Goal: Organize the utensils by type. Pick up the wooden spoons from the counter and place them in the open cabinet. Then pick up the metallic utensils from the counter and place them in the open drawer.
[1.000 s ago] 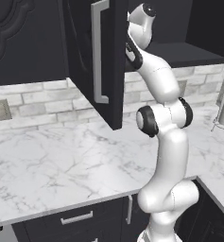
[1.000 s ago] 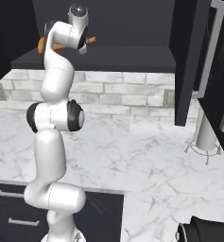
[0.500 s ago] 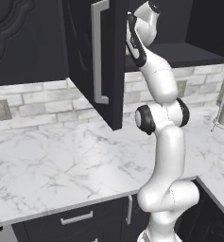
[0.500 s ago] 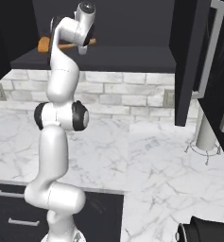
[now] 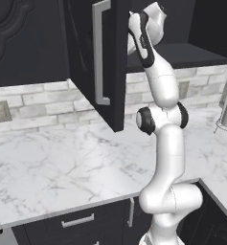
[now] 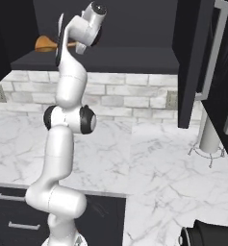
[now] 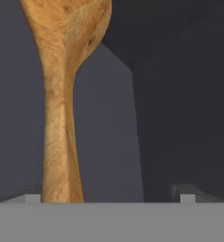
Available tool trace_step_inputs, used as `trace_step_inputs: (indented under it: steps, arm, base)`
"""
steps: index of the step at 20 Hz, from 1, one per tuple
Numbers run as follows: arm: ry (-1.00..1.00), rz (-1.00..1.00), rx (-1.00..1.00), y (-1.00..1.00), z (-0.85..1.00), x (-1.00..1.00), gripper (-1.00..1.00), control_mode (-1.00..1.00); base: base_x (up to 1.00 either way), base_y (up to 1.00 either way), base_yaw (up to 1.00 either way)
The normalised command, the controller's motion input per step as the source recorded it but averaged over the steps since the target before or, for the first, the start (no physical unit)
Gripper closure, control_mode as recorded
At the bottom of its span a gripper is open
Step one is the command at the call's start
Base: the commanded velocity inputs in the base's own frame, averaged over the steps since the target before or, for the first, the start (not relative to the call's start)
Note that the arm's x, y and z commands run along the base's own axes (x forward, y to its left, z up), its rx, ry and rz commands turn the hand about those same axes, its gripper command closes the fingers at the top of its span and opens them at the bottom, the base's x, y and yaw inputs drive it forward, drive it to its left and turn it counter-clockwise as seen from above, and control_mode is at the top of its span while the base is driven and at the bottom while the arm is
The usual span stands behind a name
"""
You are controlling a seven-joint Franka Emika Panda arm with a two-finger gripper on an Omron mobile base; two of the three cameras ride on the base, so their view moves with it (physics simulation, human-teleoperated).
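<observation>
Since the earlier frame, the arm has drawn back slightly from the open cabinet (image 6: pixel 134 53), its upper links more upright. Gripper (image 7: pixel 111 196) jaws stand spread wide, released, grasping nothing. One wooden spoon (image 7: pixel 61 104) is counted, lying on the cabinet's dark shelf just ahead of the fingertips (image 7: pixel 186 194); its orange-brown bowl (image 6: pixel 45 44) shows beside the arm.

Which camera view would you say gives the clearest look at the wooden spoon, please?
The hand view: the wooden spoon runs nearly its full height, grain visible. The right base view shows its orange bowl in the open cabinet behind the arm.
</observation>
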Motion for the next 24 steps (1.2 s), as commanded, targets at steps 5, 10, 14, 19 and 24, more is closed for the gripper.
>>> trace_step_inputs:
  steps: [5, 10, 14, 19, 24]
  arm:
    - [0.08, 0.00, 0.19, 0.13, -0.02, -0.38, -1.00, -1.00]
    - [0.18, 0.00, 0.14, 0.01, -0.15, -0.31, -1.00, -1.00]
    - [0.23, -0.01, 0.09, 0.11, -0.40, -0.04, -1.00, -1.00]
    - [-0.02, -0.01, 0.24, 0.14, -0.25, -0.26, -1.00, -1.00]
    - [-0.21, 0.00, 0.38, 0.00, 0.00, -0.69, -1.00, -1.00]
  base:
    - [0.00, 0.00, 0.00]
    - [0.00, 0.00, 0.00]
    - [0.00, 0.00, 0.00]
    - [0.00, 0.00, 0.00]
    - [0.00, 0.00, 0.00]
